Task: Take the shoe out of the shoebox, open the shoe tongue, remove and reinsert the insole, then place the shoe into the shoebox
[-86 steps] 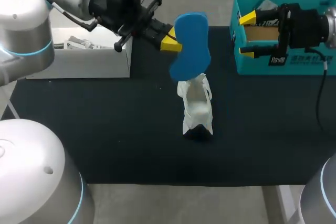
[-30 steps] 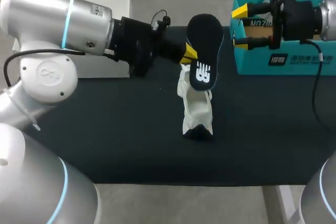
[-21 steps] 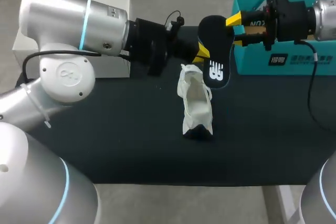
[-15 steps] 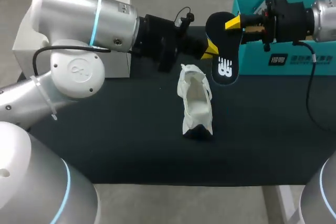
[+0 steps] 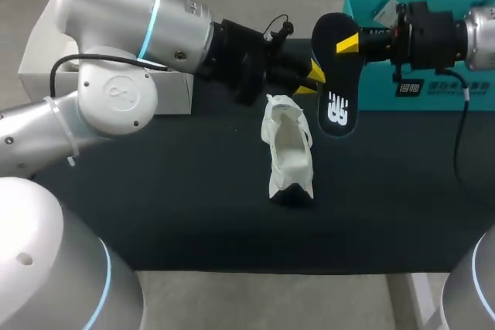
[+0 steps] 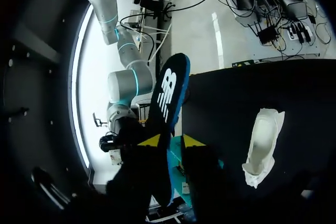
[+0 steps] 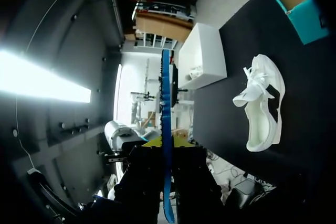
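Note:
The insole hangs upright above the mat, black top side with a white logo facing me, just right of the white shoe lying on the dark mat. My right gripper is shut on the insole's upper end; the right wrist view has the blue insole edge-on, pinched between that gripper's yellow tips. My left gripper sits at the insole's left edge. In the left wrist view its fingers stand open, the insole against one tip with a gap to the other. The shoe lies apart.
The teal shoebox stands open at the back right, behind my right gripper. A white box sits at the back left, partly behind my left arm. Bare dark mat lies in front of the shoe.
My left arm carried the insole rightward to the right gripper, which closed on its upper end. The left fingers have since parted from it. The shoe stayed put.

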{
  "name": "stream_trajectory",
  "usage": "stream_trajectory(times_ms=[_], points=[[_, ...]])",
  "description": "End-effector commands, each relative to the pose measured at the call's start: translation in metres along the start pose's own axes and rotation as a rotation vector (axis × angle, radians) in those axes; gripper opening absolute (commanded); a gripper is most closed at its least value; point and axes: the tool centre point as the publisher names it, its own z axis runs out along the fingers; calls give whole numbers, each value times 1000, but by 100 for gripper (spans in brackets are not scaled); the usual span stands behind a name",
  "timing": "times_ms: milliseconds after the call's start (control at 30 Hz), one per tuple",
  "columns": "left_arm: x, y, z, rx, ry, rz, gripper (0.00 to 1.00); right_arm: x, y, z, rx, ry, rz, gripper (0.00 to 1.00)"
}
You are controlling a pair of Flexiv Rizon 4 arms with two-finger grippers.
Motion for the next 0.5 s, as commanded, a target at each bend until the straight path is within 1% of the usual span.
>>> stream_trajectory(times_ms=[33, 133, 200, 300, 500], points=[[-8, 4, -23, 34, 94, -12, 100, -8, 4, 3, 17, 1, 3, 0], [-9, 6, -32, 68, 213, -39, 100, -13, 6, 7, 32, -9, 8, 0], [-10, 6, -40, 127, 314, -67, 100, -18, 7, 9, 44, -25, 12, 0], [-13, 10, -48, 164, 417, -77, 100, -24, 6, 13, 64, -52, 15, 0], [-19, 24, -59, 170, 573, -62, 100, -28, 5, 21, 96, -72, 16, 0]])
